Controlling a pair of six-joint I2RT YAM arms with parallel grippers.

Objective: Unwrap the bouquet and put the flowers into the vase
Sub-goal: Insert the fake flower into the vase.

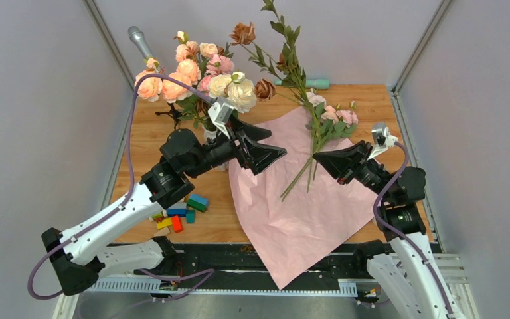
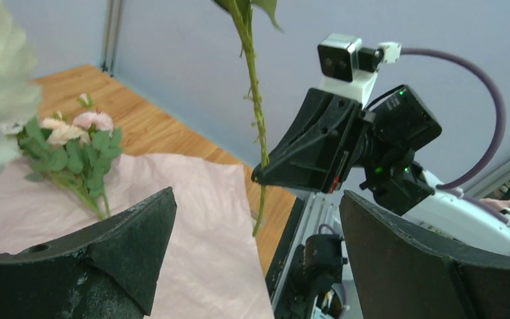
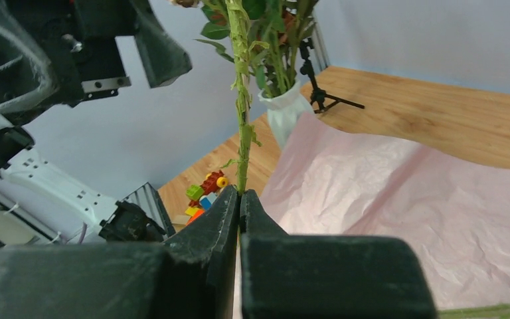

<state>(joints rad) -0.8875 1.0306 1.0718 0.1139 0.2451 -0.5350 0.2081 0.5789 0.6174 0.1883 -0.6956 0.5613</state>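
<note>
Pink wrapping paper point(image 1: 292, 219) lies unfolded across the middle of the wooden table point(image 1: 385, 100), and its near corner hangs past the table's near edge. On its far right part rest the flowers point(image 1: 335, 115), a small cluster of pale pink and white roses with green leaves. Their thin stems run toward the near left over the sheet.

The right gripper point(image 1: 315, 158) is clamped tight on 1 green leafy stem point(image 1: 291, 63), which rises from the fingertips toward the far wall; I cannot make out its bloom. The left gripper point(image 1: 277, 143) hovers above the paper's left part with its 2 fingers spread wide and nothing between them. It faces the right gripper and stands apart from it.

The vase point(image 3: 284, 116), white, stands on the far left of the table just beside the paper's far left edge. It holds a bunch of larger peach and pink blooms point(image 1: 186, 70), and from above the left arm hides most of it. Coloured toy bricks point(image 1: 179, 214) sit on the near left of the table, and a small black tripod point(image 3: 325, 98) stands near the vase.
</note>
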